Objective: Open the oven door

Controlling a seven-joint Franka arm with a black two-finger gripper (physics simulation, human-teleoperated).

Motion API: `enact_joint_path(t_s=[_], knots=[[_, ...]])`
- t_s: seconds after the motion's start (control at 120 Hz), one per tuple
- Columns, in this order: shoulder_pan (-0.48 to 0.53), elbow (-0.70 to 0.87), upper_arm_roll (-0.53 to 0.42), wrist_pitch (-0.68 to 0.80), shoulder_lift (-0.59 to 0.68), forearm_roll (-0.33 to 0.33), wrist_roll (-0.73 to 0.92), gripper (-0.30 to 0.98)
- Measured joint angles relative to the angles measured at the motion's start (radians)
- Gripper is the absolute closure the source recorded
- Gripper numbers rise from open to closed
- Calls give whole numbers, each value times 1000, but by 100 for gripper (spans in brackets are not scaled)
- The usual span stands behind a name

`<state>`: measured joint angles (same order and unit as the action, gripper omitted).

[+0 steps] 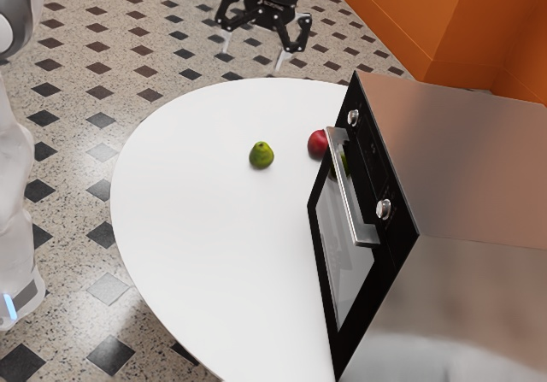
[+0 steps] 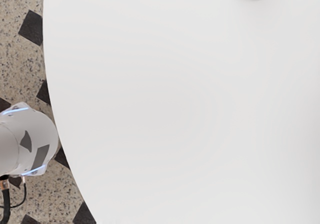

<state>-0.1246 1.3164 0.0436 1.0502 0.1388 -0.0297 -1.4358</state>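
oven door (image 1: 344, 254), the one i'm after, is shut against the front of the oven (image 1: 479, 160), at the exterior view's right. my pincer (image 1: 254, 55) is spread wide, with nothing between its fingers, well apart from the door. it hangs high (the wrist view has me looking straight down on the white round table (image 1: 188, 202)). below, on the tabletop, sits a green pear (image 1: 261, 155), and a red apple (image 1: 317, 143) lies near the far end of the door's handle (image 1: 347, 190). something green shows just behind that bar, and i can't tell if it's fruit or a reflection. two knobs (image 1: 384, 209) are on the oven's black front. farther out, my arm's base (image 2: 32, 139) stands beside the table's rim, on the dark-diamond floor (image 1: 111, 288)
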Motion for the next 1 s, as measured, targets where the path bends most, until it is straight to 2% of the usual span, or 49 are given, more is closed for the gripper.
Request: enact_joint_path(t_s=[0.167,0.242,0.383,0.417,0.483,0.55,0.608,0.683,0.758,1.0], knots=[[-17,1,-5,48,69,-5,-257,0],[-37,3,-4,43,130,-1,-351,0],[-54,3,-27,17,164,5,-502,0],[-61,48,-47,16,222,6,-532,0],[-10,245,-131,65,403,6,-583,0],[35,332,-230,133,469,5,-616,0],[33,369,-289,197,481,2,-633,0],[-22,393,-315,270,480,-3,-638,0],[-32,431,-351,344,487,-38,-632,0],[41,496,-445,575,449,-122,-571,0]])
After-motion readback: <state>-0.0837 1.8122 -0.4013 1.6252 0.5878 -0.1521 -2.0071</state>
